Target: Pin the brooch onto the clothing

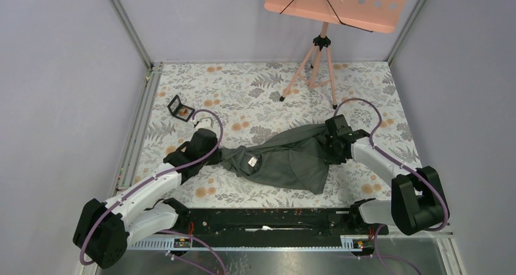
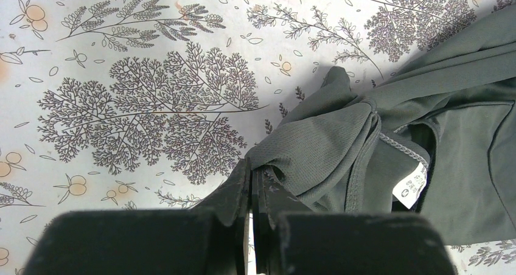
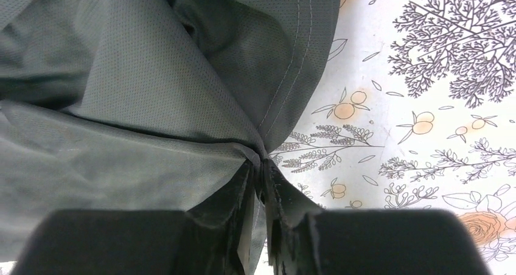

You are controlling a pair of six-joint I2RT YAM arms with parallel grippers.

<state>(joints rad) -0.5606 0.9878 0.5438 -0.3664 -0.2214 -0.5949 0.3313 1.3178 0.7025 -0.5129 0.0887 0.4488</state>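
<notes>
The dark grey-green T-shirt (image 1: 286, 159) lies crumpled mid-table, its white neck label (image 1: 251, 161) facing up. My left gripper (image 1: 220, 154) is shut on the shirt's left edge. In the left wrist view the fingertips (image 2: 254, 173) pinch a fold of the shirt (image 2: 328, 147) beside the label (image 2: 412, 185). My right gripper (image 1: 332, 146) is shut on the shirt's right side. In the right wrist view it (image 3: 260, 165) pinches bunched cloth (image 3: 140, 104). The brooch (image 1: 183, 111) is a tiny orange-brown spot inside a small black square case (image 1: 181, 109) at the far left, apart from both grippers.
A pink music stand (image 1: 338, 4) on a tripod (image 1: 316, 68) stands at the back, right of centre. The table (image 1: 255, 86) has a floral cover. Grey walls and metal rails close in the left, right and back sides. A black rail (image 1: 268, 220) runs along the near edge.
</notes>
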